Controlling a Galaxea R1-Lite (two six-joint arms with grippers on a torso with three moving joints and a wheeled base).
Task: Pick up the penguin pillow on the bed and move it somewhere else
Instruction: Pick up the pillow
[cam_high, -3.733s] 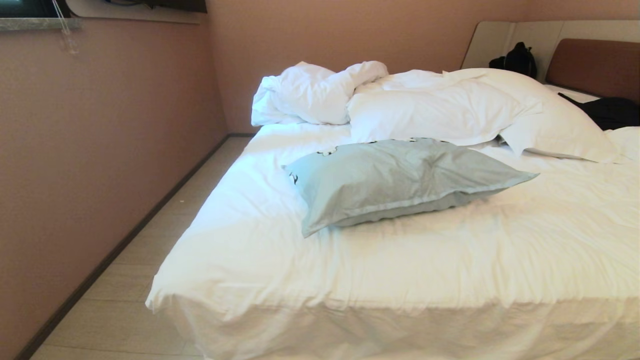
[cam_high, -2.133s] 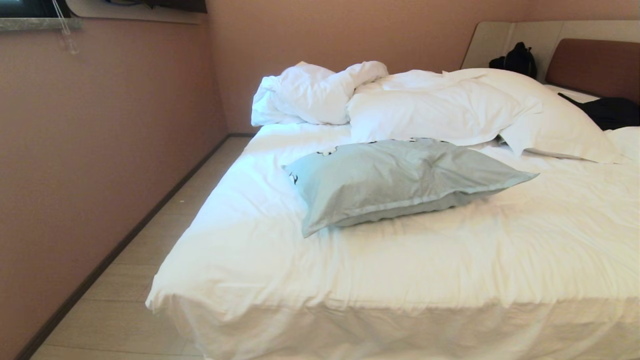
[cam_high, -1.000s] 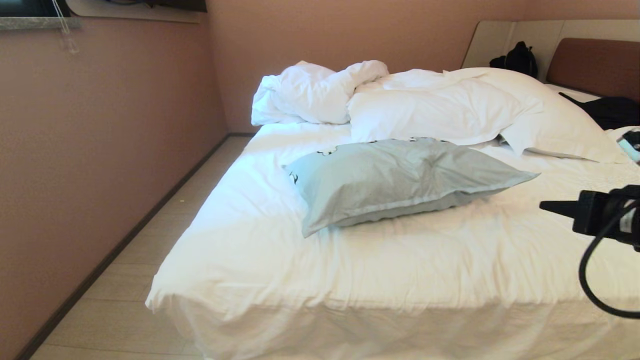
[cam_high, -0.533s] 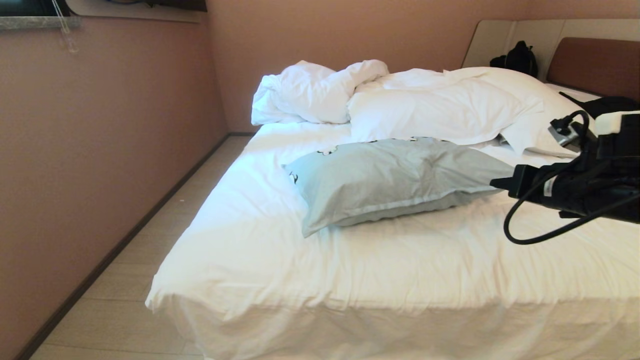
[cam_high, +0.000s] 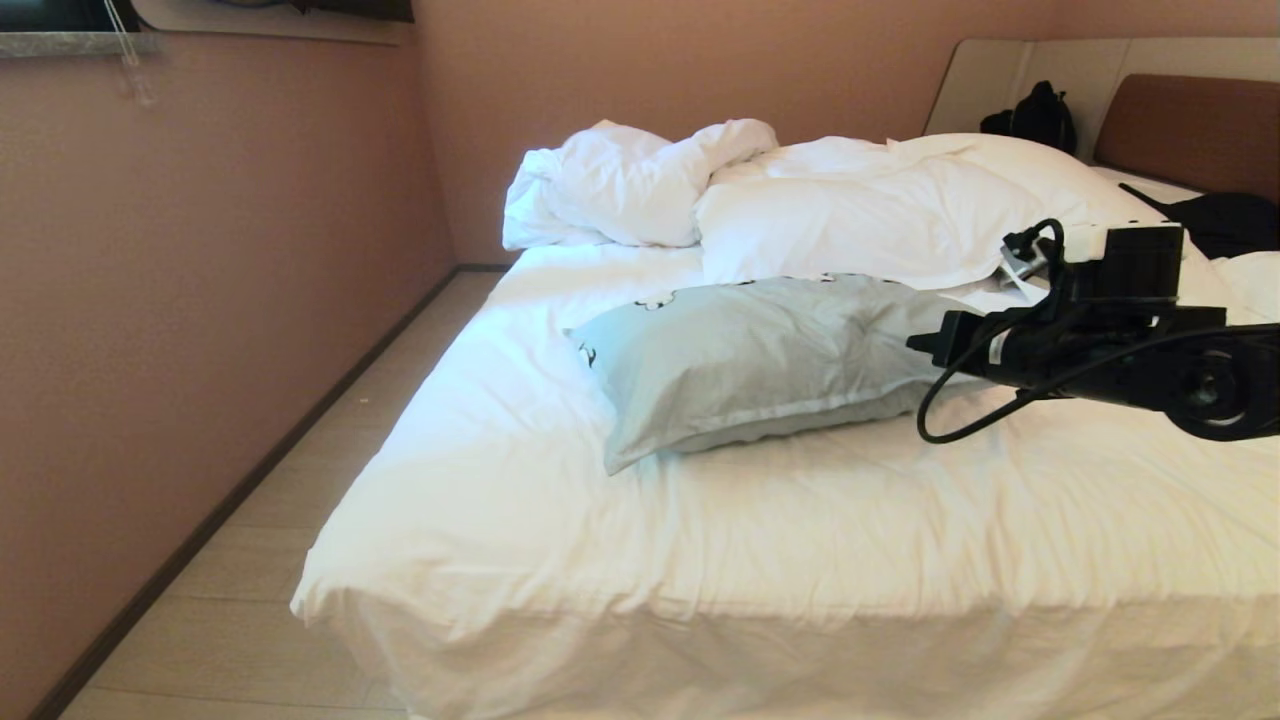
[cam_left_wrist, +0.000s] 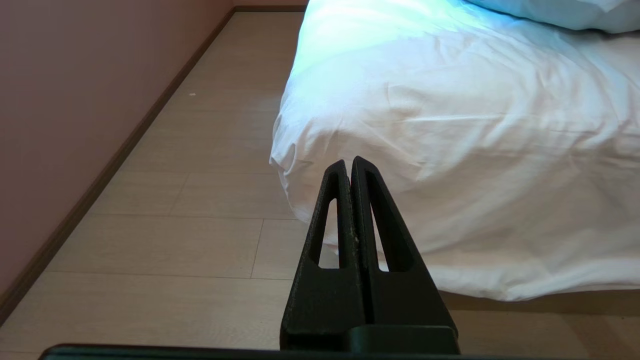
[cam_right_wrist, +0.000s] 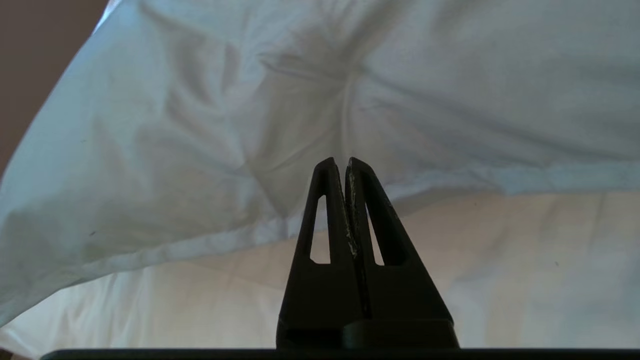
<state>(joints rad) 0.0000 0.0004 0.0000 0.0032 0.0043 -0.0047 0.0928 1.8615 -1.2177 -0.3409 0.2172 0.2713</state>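
Right gripper (cam_high: 915, 342) now nearer, jaws pressed together, hiding penguin pillow (cam_high: 760, 360) corner.

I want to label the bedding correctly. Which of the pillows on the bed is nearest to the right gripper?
The penguin pillow: pale blue-grey, lying apart in front, with the shut right gripper at its corner. The white pillows are piled behind.

Right arm (cam_high: 1100, 345) hides penguin pillow (cam_high: 770, 360) right corner; bed (cam_high: 800, 520) cut off rightward.
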